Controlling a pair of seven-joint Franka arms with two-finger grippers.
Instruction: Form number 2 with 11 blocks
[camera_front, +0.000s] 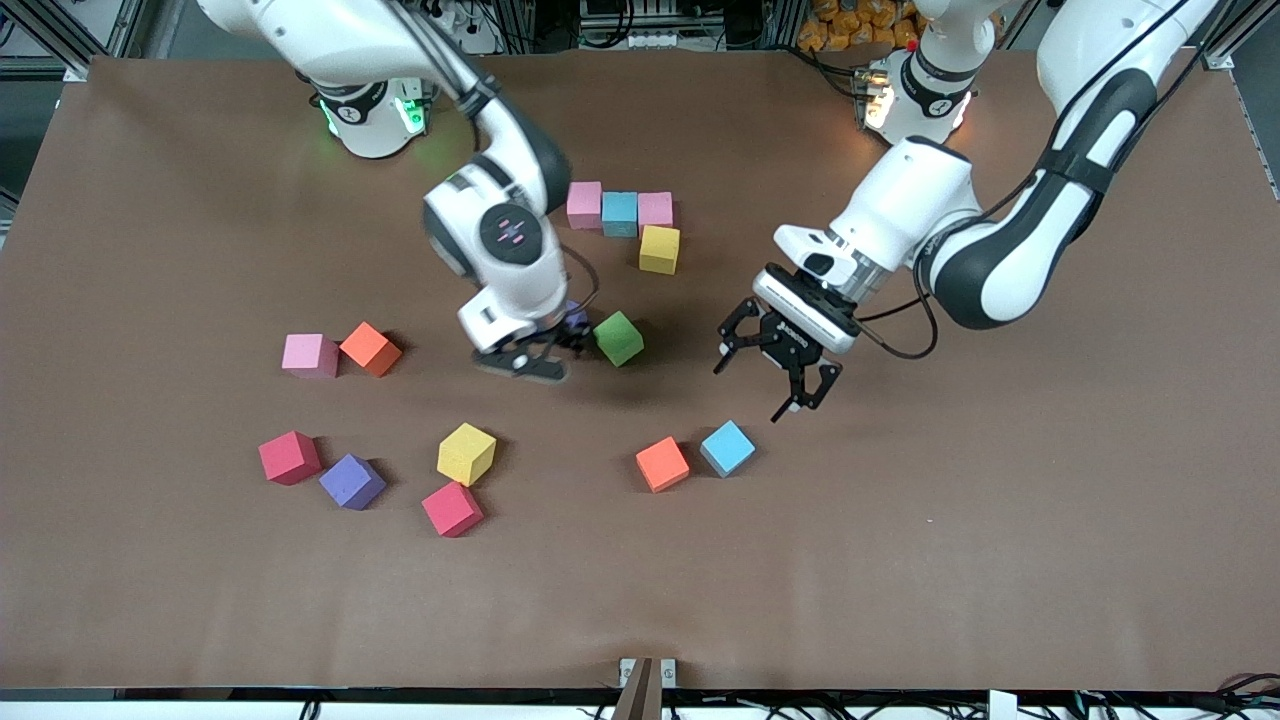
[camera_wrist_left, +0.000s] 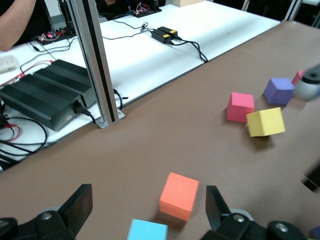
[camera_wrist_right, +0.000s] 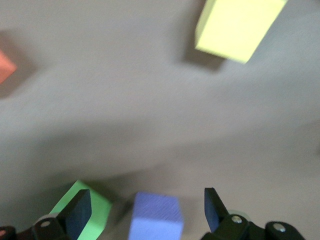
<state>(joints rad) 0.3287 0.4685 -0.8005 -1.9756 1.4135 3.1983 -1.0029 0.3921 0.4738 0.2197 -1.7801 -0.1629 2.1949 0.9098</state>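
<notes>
A row of pink (camera_front: 584, 205), light blue (camera_front: 620, 213) and pink (camera_front: 656, 210) blocks lies mid-table, with a yellow block (camera_front: 659, 249) touching its end, nearer the camera. My right gripper (camera_front: 548, 352) is open and well above a purple block (camera_wrist_right: 155, 220), beside the green block (camera_front: 619, 338). The purple block is mostly hidden in the front view (camera_front: 575, 320). My left gripper (camera_front: 748, 392) is open and empty above the orange block (camera_front: 662, 464) and the light blue block (camera_front: 727, 447); both also show in the left wrist view, orange (camera_wrist_left: 179, 196) and light blue (camera_wrist_left: 146, 231).
Toward the right arm's end lie loose blocks: light pink (camera_front: 309, 355), orange (camera_front: 370, 349), red (camera_front: 289, 457), purple (camera_front: 351, 481), yellow (camera_front: 466, 453) and red (camera_front: 452, 509). The brown mat (camera_front: 900, 560) is bare toward the left arm's end.
</notes>
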